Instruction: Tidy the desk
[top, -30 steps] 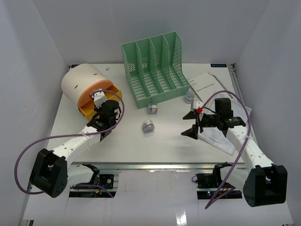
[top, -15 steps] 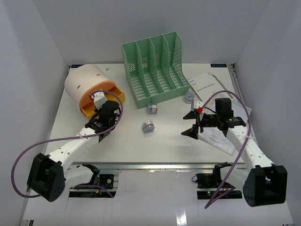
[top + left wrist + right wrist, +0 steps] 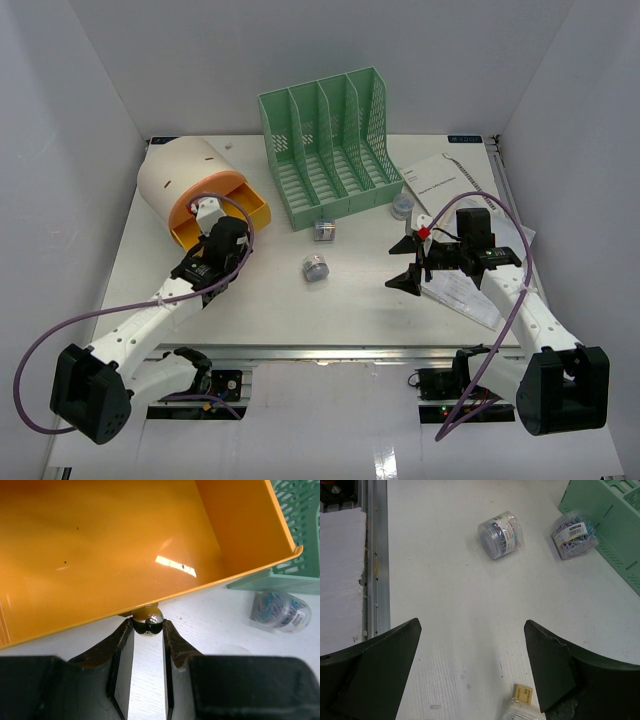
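The white desk [image 3: 290, 300] holds a cream round cabinet [image 3: 180, 170] with an orange drawer [image 3: 232, 205] standing open at the back left. My left gripper [image 3: 211, 222] is shut on the drawer's shiny metal knob [image 3: 148, 621], just below the drawer's front lip [image 3: 125, 545]. My right gripper [image 3: 410, 262] is open and empty, well above the desk [image 3: 445, 605] at the right. Two clear jars of paper clips [image 3: 501, 534] [image 3: 574, 532] lie ahead of it.
A green mesh file rack [image 3: 330, 145] stands at the back centre. A third small jar [image 3: 402, 206] sits by its right end. Papers [image 3: 450, 180] and a tagged booklet [image 3: 470, 290] lie at the right. The metal rail [image 3: 376, 555] runs along the front edge.
My left gripper has drawn back toward me with the knob, and the orange drawer has slid farther out of the cream cabinet. The right arm has barely moved.
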`<move>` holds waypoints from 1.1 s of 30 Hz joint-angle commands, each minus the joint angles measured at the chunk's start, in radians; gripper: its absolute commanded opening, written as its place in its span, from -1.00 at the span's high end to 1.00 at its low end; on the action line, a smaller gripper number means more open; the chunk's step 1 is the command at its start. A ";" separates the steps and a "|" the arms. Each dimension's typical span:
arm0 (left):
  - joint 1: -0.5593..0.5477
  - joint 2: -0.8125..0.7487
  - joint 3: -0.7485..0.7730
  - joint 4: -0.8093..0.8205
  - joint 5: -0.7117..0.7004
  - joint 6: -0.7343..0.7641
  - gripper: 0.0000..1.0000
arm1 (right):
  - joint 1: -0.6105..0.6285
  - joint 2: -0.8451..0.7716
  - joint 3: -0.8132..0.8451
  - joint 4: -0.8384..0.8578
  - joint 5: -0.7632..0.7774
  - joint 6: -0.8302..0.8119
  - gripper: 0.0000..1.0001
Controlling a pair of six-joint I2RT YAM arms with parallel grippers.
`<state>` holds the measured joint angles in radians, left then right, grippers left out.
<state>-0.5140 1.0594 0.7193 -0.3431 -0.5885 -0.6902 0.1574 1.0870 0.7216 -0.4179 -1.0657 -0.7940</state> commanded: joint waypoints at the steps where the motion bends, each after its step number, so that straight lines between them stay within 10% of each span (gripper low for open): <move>1: -0.011 -0.057 0.014 0.000 0.114 -0.029 0.96 | -0.005 0.006 0.018 -0.007 -0.023 -0.014 -0.80; 3: -0.012 -0.058 0.013 -0.007 0.117 -0.027 0.88 | -0.005 0.007 0.018 -0.009 -0.023 -0.014 -0.80; 10: -0.011 -0.086 0.026 -0.036 0.128 -0.014 -0.43 | -0.006 0.010 0.018 -0.009 -0.019 -0.017 -0.80; 17: -0.012 -0.187 0.006 0.002 0.300 0.120 -0.88 | -0.007 0.010 0.023 -0.021 -0.016 -0.027 -0.80; 33: -0.038 -0.196 -0.014 0.030 0.935 0.181 -0.96 | -0.034 0.000 0.025 -0.025 -0.018 -0.026 -0.80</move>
<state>-0.5231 0.7882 0.6742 -0.3210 0.0962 -0.4919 0.1401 1.0950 0.7216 -0.4242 -1.0649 -0.8055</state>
